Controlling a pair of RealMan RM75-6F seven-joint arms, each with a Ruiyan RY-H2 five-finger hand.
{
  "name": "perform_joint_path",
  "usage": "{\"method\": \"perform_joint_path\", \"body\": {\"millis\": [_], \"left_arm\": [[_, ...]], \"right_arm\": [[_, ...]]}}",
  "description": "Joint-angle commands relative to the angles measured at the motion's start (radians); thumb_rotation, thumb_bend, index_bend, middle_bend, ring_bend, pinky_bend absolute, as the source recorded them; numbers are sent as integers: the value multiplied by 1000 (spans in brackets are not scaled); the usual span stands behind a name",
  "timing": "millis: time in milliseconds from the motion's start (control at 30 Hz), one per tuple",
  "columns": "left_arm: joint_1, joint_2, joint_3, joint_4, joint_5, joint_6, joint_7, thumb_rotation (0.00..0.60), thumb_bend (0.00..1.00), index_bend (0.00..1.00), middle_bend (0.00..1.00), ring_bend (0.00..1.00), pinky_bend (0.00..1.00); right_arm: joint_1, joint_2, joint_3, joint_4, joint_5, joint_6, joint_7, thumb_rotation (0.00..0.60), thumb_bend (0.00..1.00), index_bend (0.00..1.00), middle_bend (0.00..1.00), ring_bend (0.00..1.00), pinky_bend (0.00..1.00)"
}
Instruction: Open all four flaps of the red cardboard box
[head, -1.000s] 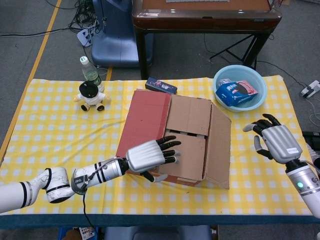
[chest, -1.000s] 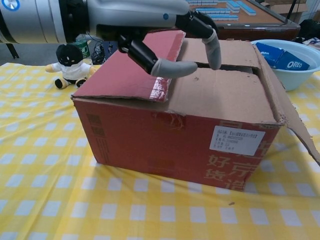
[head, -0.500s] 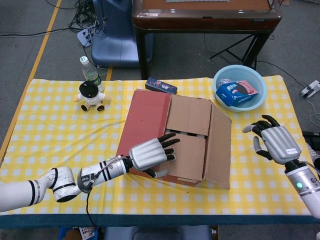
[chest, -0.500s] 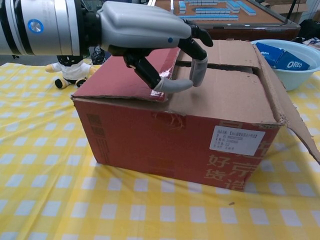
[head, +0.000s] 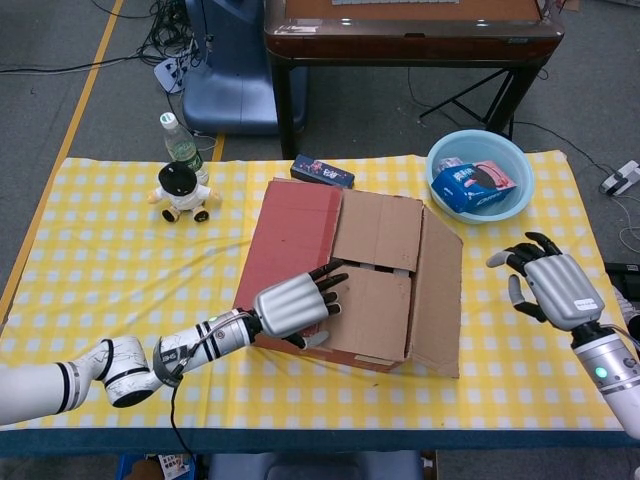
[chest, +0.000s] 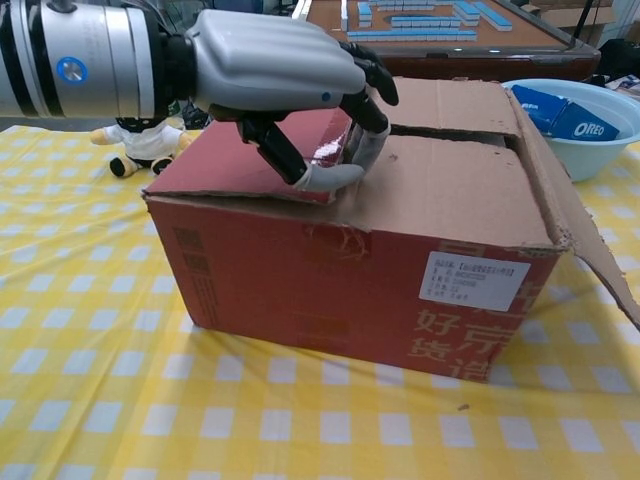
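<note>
The red cardboard box (head: 300, 230) (chest: 340, 285) stands mid-table. Its left flap (head: 290, 235) (chest: 240, 150), red side up, lies flat on top. The right flap (head: 440, 290) (chest: 565, 210) is folded outward and hangs down the side. Two brown inner flaps, far (head: 378, 230) and near (head: 375, 315), lie closed. My left hand (head: 295, 305) (chest: 270, 70) is over the near left corner. Its fingers curl at the left flap's free edge and the thumb lies on the flap's corner. My right hand (head: 550, 285) hovers open to the right of the box, touching nothing.
A blue bowl (head: 517, 200) (chest: 590, 150) with a cookie pack sits at the back right. A toy figure (head: 180, 192) (chest: 140, 130) and a bottle (head: 180, 143) stand to the back left of the box, a dark flat pack (head: 322, 171) behind it. Yellow checked cloth (head: 120, 280) covers the table.
My left hand has slid back toward the box's near left corner, and its spread fingers have curled in onto the left flap's edge. The right hand has barely moved.
</note>
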Motion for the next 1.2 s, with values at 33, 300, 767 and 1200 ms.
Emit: {"method": "perform_joint_path", "body": {"millis": [33, 300, 767, 1200], "left_arm": [[8, 6, 3, -3, -20, 13, 27, 231, 487, 548, 447, 117, 0], [19, 45, 5, -35, -51, 27, 62, 229, 488, 568, 470, 132, 0], [55, 251, -32, -186, -99, 69, 80, 228, 488, 557, 470, 133, 0], [77, 386, -59, -250, -124, 80, 68, 227, 487, 549, 469, 133, 0]], "right_arm": [[1, -1, 0, 1, -1, -1, 3, 600, 701, 333, 346, 250, 101], [1, -3, 1, 2, -7, 0, 6, 600, 702, 333, 346, 250, 101], [-2, -3, 14, 4, -8, 22, 21, 600, 702, 333, 345, 250, 101], [-7, 8, 24, 3, -22, 48, 45, 600, 701, 333, 344, 250, 101]]}}
